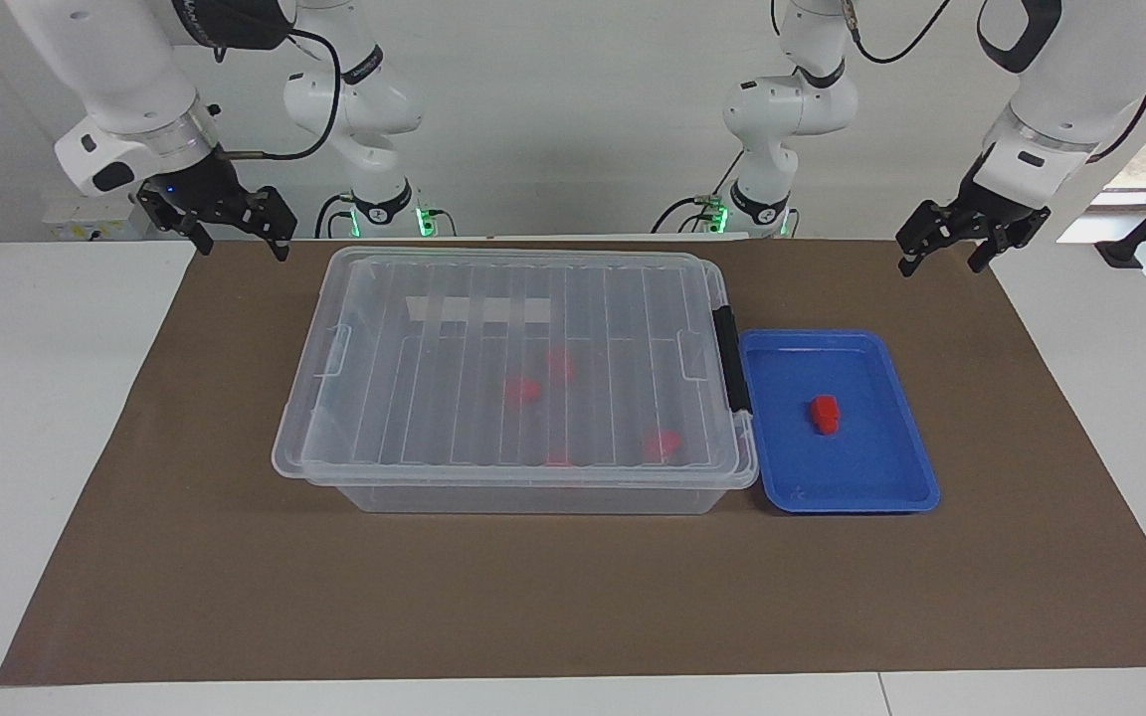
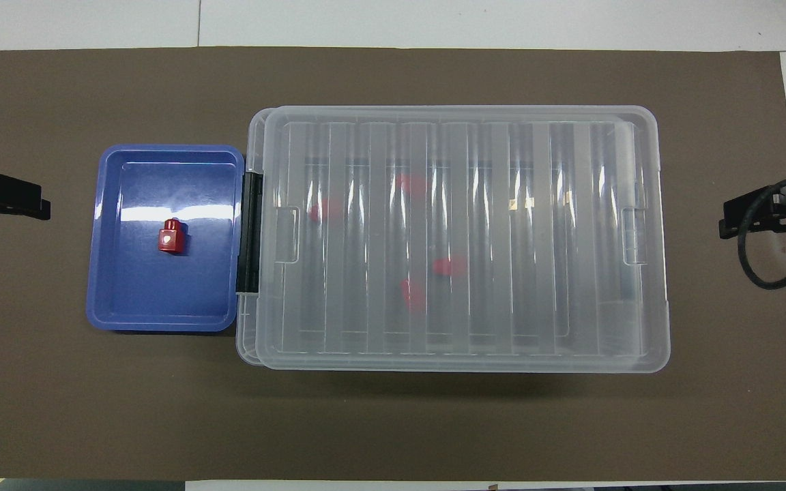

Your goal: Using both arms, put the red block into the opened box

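Two robot arms wait above a brown mat with a closed clear box and a blue tray.

The red block point(image 1: 825, 414) lies alone in the blue tray point(image 1: 891, 477), which sits just beside the latch end of the box point(image 1: 523, 487), toward the left arm's end of the table. The box's ribbed lid point(image 1: 493, 298) is on, with blurred red shapes point(image 1: 523, 390) showing through it. The left gripper point(image 1: 949, 251) hangs with its fingers apart over one end of the mat, well apart from the block. The right gripper point(image 1: 240, 239), fingers also apart, hangs over the other end of the mat.
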You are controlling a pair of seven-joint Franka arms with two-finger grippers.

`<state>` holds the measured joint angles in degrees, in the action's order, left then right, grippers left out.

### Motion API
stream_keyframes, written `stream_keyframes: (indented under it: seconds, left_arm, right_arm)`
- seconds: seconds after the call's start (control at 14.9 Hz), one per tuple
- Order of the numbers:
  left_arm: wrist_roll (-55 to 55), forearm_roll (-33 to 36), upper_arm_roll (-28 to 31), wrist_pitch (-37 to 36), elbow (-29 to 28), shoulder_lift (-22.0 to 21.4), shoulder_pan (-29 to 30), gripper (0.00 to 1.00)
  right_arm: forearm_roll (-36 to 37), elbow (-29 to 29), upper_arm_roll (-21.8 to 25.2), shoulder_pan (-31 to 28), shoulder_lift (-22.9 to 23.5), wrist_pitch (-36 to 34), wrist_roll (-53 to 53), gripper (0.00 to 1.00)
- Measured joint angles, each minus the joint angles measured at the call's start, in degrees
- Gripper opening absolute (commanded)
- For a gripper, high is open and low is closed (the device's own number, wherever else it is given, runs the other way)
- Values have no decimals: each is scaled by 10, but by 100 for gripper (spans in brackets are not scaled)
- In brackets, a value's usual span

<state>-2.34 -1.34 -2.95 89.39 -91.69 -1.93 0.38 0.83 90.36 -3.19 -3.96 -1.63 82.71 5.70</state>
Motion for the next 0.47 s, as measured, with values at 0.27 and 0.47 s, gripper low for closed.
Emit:
stream_keyframes:
  seconds: [0.27,0.47]
  left_arm:
    - [0,0,0,0,0,-3,0,100]
    - [0,0,0,0,0,-7,0,100]
  right_arm:
    - [0,0,0,0,0,0,0,100]
    - [-1,3,0,1,0,14,0,100]
